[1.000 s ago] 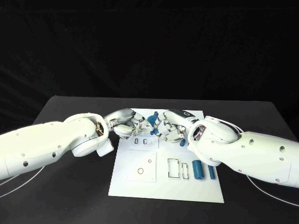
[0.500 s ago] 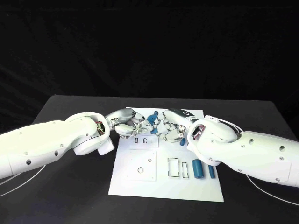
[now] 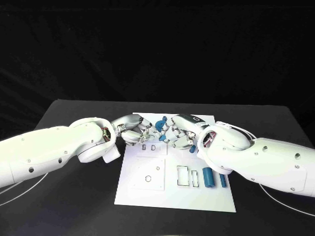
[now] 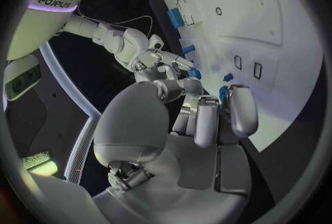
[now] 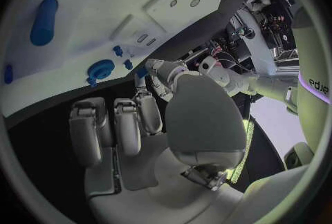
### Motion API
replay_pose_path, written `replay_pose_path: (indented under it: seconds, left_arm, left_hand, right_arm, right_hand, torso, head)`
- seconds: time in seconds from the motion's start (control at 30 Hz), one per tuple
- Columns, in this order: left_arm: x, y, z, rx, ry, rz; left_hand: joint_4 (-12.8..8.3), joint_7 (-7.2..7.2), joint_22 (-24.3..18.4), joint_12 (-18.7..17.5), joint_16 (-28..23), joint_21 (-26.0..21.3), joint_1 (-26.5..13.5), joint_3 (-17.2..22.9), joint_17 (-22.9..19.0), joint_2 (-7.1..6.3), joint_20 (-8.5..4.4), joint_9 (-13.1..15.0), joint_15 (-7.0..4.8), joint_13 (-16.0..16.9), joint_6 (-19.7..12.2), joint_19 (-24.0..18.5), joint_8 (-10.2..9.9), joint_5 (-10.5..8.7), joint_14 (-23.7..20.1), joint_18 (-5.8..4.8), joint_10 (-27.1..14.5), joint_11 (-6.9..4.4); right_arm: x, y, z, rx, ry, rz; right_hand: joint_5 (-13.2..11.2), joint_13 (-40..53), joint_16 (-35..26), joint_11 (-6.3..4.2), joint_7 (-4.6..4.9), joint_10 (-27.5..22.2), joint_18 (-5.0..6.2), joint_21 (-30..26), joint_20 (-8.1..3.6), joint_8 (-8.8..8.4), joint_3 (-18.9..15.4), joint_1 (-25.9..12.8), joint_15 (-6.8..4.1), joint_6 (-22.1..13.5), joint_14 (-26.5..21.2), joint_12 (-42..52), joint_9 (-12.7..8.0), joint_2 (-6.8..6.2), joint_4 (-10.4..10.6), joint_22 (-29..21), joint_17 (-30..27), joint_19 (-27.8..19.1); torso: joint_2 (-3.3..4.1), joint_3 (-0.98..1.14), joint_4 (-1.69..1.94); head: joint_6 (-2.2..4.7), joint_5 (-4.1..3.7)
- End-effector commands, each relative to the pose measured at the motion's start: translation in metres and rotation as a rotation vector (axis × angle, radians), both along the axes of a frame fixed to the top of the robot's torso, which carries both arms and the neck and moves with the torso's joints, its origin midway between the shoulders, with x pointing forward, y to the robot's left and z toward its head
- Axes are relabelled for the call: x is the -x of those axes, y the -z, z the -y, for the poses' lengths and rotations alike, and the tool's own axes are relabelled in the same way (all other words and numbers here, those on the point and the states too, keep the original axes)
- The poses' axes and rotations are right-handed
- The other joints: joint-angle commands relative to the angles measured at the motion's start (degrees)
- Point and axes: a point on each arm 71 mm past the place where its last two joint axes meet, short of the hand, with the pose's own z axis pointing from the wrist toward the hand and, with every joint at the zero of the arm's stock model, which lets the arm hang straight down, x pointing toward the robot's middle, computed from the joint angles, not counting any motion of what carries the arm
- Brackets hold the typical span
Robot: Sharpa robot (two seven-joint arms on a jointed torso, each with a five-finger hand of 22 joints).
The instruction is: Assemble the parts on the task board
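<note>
Head view: left hand and right hand are holding still close together at the white plastic task board's far end, fingers pinching small blue parts, so mating looks close.

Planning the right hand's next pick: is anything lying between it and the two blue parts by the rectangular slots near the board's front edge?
A short blue peg does. The two blue parts lie flat on bare task board, beside the slots. The right hand works farther back, its own forearm hanging over that stretch.
</note>
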Motion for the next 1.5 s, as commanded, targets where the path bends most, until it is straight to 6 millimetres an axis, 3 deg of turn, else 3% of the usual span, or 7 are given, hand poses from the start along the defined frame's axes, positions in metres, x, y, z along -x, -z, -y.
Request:
replay_pose_path:
  seconds: [0.03, 1.5]
  left_arm:
    - [0.0018, 0.0023, 0.0025, -0.020, 0.026, -0.022]
    - [0.0005, 0.0044, 0.0033, -0.021, 0.023, -0.041]
  left_hand:
    - [-0.10, -0.11, 0.06, 0.31, 0.36, 0.38, -0.53, 0.41, 9.91, -0.01, -0.09, -0.06, -0.38, 0.06, 0.26, 0.25, -0.24, 0.08, 4.09, -0.85, 0.22, 0.00]
    - [-0.27, -0.05, 0.33, 0.45, 0.41, 0.54, -0.70, 0.44, 9.99, 0.04, -0.06, -0.11, -0.29, 0.39, 0.54, 0.35, -0.31, 0.08, 4.12, -0.91, 0.34, 0.08]
  right_arm:
    - [0.0011, -0.0018, -0.0026, -0.012, -0.008, 0.012]
    - [0.0093, -0.0063, -0.0120, -0.053, -0.037, 0.033]
  right_hand:
    - [0.20, 4.82, 0.11, -0.02, -0.03, 0.46, -0.82, 0.31, -0.07, 0.23, 0.10, -0.14, 0.23, 0.51, 5.30, 0.36, 0.32, 0.31, -0.08, 15.08, 12.24, 5.99]
    - [0.78, 4.84, 0.07, -0.17, -0.22, 0.54, -0.82, 0.31, -0.13, 0.56, 0.25, -0.05, 0.12, 0.79, 5.29, 0.37, 0.51, 0.40, -0.40, 15.08, 12.16, 5.99]
  torso:
    - [-0.02, 0.01, -0.01]
    - [-0.05, -0.03, 0.03]
  head:
    - [-0.04, -0.04]
    - [-0.35, 0.11]
